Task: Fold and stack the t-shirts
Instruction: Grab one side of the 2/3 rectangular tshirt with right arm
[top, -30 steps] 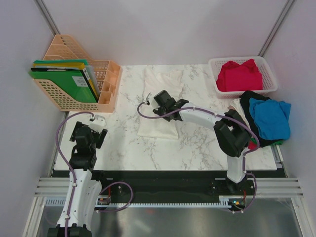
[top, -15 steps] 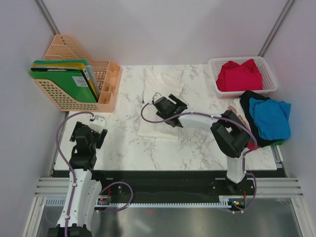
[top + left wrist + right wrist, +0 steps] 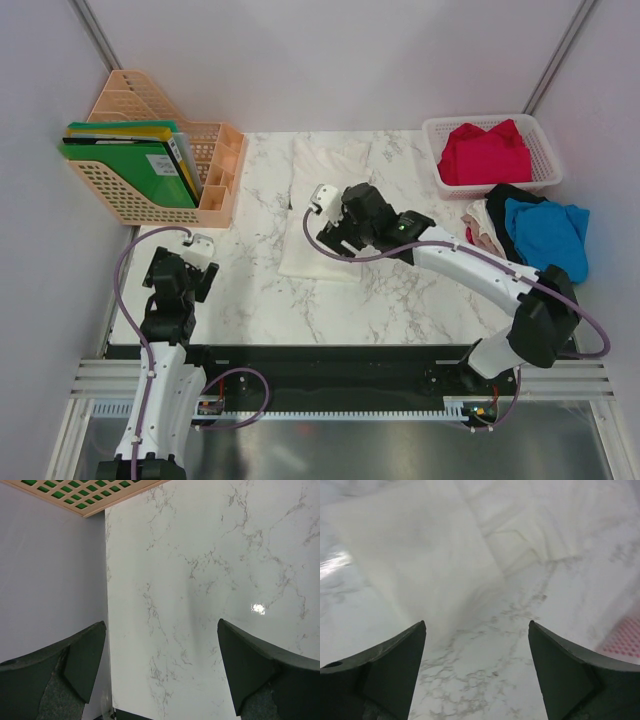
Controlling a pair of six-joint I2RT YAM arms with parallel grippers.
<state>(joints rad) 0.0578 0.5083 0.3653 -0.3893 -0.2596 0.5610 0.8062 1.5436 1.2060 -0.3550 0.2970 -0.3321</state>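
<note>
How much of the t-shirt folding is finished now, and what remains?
Done: the white t-shirt lies folded into a long rectangle on the table. In hand: nothing; the right end effector hovers open over it, the left end effector waits open. Left: the red t-shirt in the basket, the blue t-shirt piled beside it with others, unfolded; no stack yet.

Peach rack [image 3: 215, 195] holding green folders [image 3: 125, 160], far left; white basket [image 3: 545, 150], far right; marble table [image 3: 400, 290] beneath.
</note>
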